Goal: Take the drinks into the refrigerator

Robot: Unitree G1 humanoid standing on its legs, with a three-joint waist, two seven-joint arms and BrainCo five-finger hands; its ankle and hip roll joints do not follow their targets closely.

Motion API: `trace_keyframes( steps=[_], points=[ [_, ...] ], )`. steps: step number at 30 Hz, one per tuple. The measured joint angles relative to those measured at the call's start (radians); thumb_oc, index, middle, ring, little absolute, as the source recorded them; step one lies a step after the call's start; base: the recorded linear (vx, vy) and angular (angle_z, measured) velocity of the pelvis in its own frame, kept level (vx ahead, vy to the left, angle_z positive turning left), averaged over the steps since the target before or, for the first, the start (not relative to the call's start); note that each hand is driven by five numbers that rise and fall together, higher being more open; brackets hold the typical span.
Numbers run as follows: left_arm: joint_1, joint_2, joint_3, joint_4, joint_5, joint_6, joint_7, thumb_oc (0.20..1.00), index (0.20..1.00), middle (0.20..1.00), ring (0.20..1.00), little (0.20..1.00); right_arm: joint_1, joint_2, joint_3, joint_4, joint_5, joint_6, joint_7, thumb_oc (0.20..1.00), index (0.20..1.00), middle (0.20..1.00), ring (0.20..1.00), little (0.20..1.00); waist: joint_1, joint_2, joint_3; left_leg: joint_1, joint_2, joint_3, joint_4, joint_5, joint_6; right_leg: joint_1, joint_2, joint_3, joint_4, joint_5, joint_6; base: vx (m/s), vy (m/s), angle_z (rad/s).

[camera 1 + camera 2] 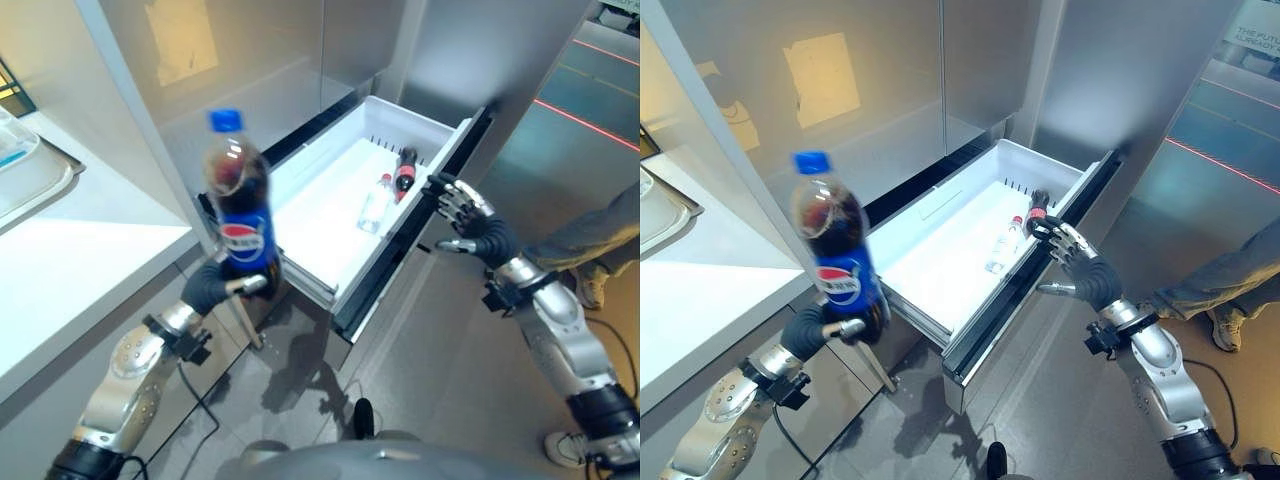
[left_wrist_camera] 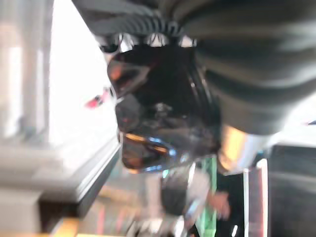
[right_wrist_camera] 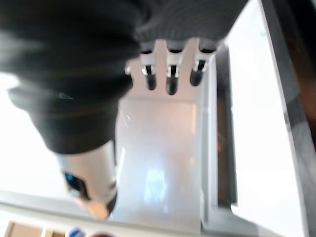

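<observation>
A cola bottle (image 1: 240,205) with a blue cap and blue label stands upright in my left hand (image 1: 212,286), which is shut on its base, left of the open white refrigerator drawer (image 1: 330,215). In the left wrist view the dark bottle (image 2: 158,108) sits close against the palm. Inside the drawer lie a clear water bottle (image 1: 376,203) and a dark bottle with a red band (image 1: 405,170). My right hand (image 1: 468,222) hovers by the drawer's front edge at its right end, fingers spread and holding nothing; its fingers (image 3: 170,74) point over the drawer.
A white counter (image 1: 70,260) with a metal tray (image 1: 30,180) lies at the left. The refrigerator's grey doors (image 1: 290,40) rise behind the drawer. A person's legs and shoe (image 1: 590,270) stand at the right on the grey floor.
</observation>
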Motion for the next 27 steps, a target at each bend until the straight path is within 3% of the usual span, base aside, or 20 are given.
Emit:
trace_keyframes(
  steps=[4, 10, 18, 27],
  points=[
    [-0.105, 0.126, -0.104, -0.004, 0.003, 0.016, -0.028, 0.200, 0.200, 0.200, 0.200, 0.200, -0.156, -0.056, 0.141, 0.023, 0.064, 0.034, 0.032, 1.000, 1.000, 1.000, 1.000, 1.000, 0.002, 0.000, 0.000, 0.001, 0.001, 0.000, 0.000, 0.003, -0.004, 0.000, 0.001, 0.000, 0.000, 0.005, -0.006, 0.00, 0.000, 0.00],
    [-0.237, 0.189, -0.197, 0.006, 0.012, 0.012, -0.022, 0.200, 0.200, 0.200, 0.200, 0.200, -0.342, -0.041, 0.298, 0.057, 0.095, 0.045, 0.047, 1.000, 1.000, 1.000, 1.000, 1.000, 0.006, 0.000, 0.000, 0.006, 0.000, 0.001, 0.001, 0.003, -0.006, 0.000, 0.001, 0.000, 0.000, 0.005, -0.006, 0.00, 0.000, 0.00],
    [-0.266, 0.182, -0.233, 0.039, 0.090, -0.011, 0.006, 0.200, 0.200, 0.200, 0.200, 0.200, -0.323, 0.064, 0.387, 0.040, 0.204, 0.106, 0.080, 1.000, 1.000, 1.000, 1.000, 1.000, 0.007, 0.008, 0.004, 0.006, 0.000, 0.000, 0.000, 0.003, -0.006, 0.000, 0.000, -0.001, 0.000, 0.004, -0.006, 0.00, 0.000, 0.00],
    [-0.265, 0.156, -0.233, 0.066, 0.155, -0.022, 0.038, 0.200, 0.200, 0.200, 0.200, 0.200, -0.326, 0.116, 0.499, -0.041, 0.300, 0.182, 0.131, 1.000, 1.000, 1.000, 1.000, 1.000, 0.007, 0.013, 0.005, 0.006, 0.000, 0.000, 0.001, 0.004, -0.006, 0.001, 0.000, -0.002, 0.000, 0.004, -0.006, 0.00, 0.000, 0.00]
  ],
)
